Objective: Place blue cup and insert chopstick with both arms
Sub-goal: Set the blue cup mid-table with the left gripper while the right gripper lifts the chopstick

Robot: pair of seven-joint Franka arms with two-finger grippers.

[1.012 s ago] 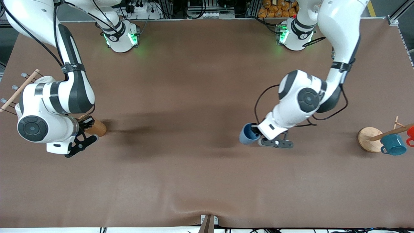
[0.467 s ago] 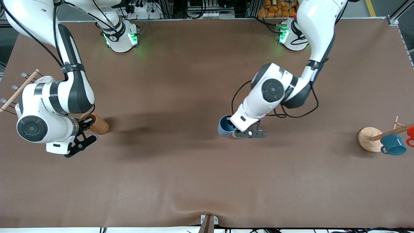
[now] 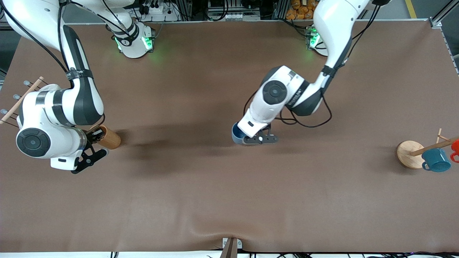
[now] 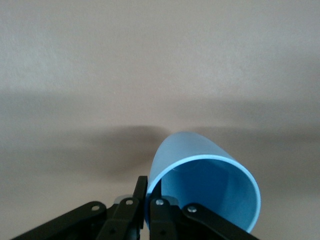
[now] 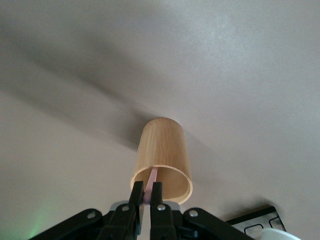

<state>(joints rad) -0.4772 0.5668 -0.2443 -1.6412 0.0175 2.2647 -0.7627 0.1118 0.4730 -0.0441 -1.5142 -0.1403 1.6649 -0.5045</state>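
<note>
The light-blue cup is in my left gripper, over the middle of the table. In the left wrist view the fingers pinch the blue cup's wall at the rim, one outside and one inside. My right gripper is at the mouth of a brown wooden cup near the right arm's end. In the right wrist view that gripper is shut on the thin pinkish chopstick, whose other end reaches into the wooden cup.
A mug rack with a round wooden base stands at the left arm's end and holds a teal mug and a red mug. A light wooden rod with pegs juts out at the right arm's end.
My left arm has carried the blue cup from nearer the mug rack toward the table's middle. The right gripper has stayed at the wooden cup with the chopstick.
</note>
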